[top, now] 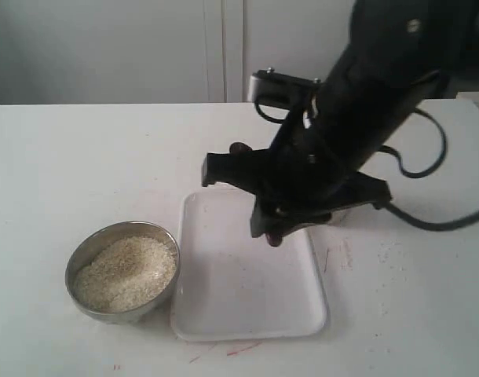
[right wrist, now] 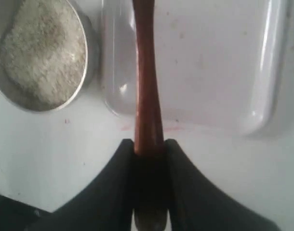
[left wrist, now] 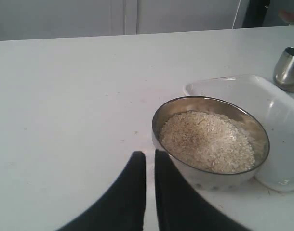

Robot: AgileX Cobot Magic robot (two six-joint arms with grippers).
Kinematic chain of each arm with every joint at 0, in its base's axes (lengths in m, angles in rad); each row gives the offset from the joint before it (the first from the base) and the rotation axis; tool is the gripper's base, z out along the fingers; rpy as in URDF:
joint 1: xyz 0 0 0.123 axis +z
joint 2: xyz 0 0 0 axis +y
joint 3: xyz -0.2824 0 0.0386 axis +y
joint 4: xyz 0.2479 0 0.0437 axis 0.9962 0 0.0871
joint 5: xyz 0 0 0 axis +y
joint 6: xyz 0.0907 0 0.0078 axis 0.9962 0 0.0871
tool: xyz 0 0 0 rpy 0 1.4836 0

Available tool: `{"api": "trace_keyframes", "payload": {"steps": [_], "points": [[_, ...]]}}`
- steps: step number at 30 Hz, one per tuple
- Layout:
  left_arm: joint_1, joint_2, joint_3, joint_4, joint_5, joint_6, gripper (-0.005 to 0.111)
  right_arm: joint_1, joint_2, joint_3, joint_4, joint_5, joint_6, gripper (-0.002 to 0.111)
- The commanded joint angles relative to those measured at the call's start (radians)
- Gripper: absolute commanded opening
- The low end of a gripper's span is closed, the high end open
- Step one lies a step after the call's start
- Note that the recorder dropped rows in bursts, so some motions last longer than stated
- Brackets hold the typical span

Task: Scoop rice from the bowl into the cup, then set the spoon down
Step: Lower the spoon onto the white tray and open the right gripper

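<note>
In the right wrist view my right gripper (right wrist: 149, 144) is shut on the reddish-brown wooden spoon (right wrist: 146, 72). Its thin handle runs out over the white tray (right wrist: 209, 62), and its head lies beyond the frame edge. In the exterior view this gripper (top: 271, 224) hangs above the tray (top: 247, 290). The steel bowl (top: 90, 247) holds a mound of rice (top: 126, 271) and stands against the tray's left side. My left gripper (left wrist: 150, 155) is slightly open and holds nothing, low beside the bowl (left wrist: 205, 103) of rice (left wrist: 207, 142). The small steel cup (left wrist: 287, 67) stands past the tray; the arm hides it in the exterior view.
The right arm's black body and cables (top: 428, 157) fill the right half of the exterior view. Loose grains (top: 393, 251) are scattered on the white table right of the tray. A few red marks (top: 243, 348) lie by the tray's front edge.
</note>
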Motion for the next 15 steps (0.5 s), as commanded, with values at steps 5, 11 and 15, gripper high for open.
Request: {"api": "trace_keyframes", "payload": {"steps": [5,11,15], "points": [[-0.001,0.001,-0.006,-0.01,-0.003,-0.002,0.014,0.093,0.184,-0.046,-0.185,-0.108,0.17,0.0],[-0.001,0.001,-0.006,-0.01,-0.003,-0.002,0.014,0.216,0.248,-0.046,-0.493,-0.084,0.435,0.0],[-0.001,0.001,-0.006,-0.01,-0.003,-0.002,0.014,0.256,0.274,-0.046,-0.548,-0.087,0.534,0.0]]}}
